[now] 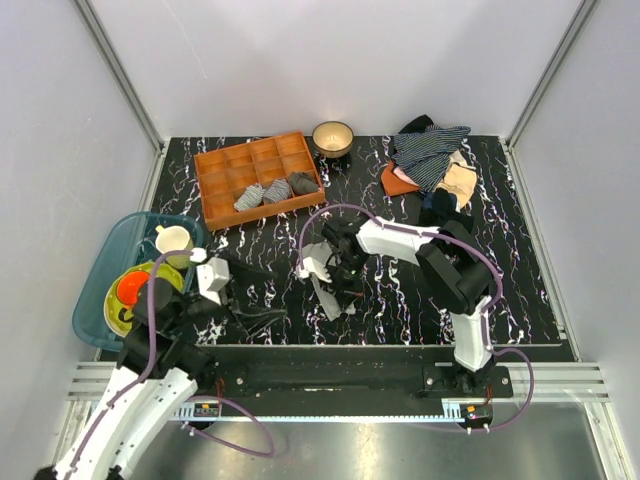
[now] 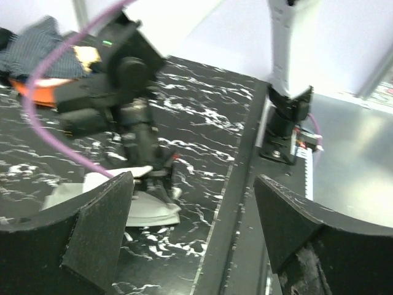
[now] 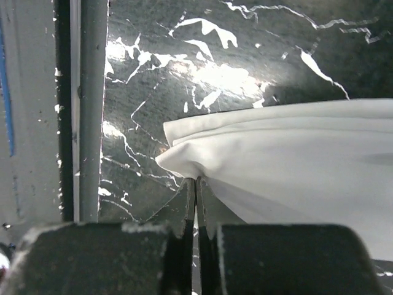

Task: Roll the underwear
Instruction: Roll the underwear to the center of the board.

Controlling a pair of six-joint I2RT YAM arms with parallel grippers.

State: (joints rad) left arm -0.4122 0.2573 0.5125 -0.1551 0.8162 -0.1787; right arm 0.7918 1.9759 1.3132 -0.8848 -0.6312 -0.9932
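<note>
Black white-veined tabletop (image 1: 540, 260) lay between white walls (image 1: 330, 60). Right pincer (image 3: 196, 184) was clamped on underwear (image 3: 295, 166) edge at tabletop centre. Left pincer (image 2: 193, 187) was apart.

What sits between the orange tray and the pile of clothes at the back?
A small round bowl, seen only in the top camera view.

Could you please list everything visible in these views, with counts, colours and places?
underwear: one, pale grey, flat on the table, front middle
tray: one, orange, compartmented, back left
rolled cloths: three, two striped and one dark grey, in the tray's front row
bowl: one, tan, behind the tray's right end
clothes pile: one, navy-striped, orange, cream, black, back right
basin: one, teal, left edge, holding a cup and coloured dishes
left arm: jaws open, left of the underwear
right arm: jaws shut on the underwear's corner
</note>
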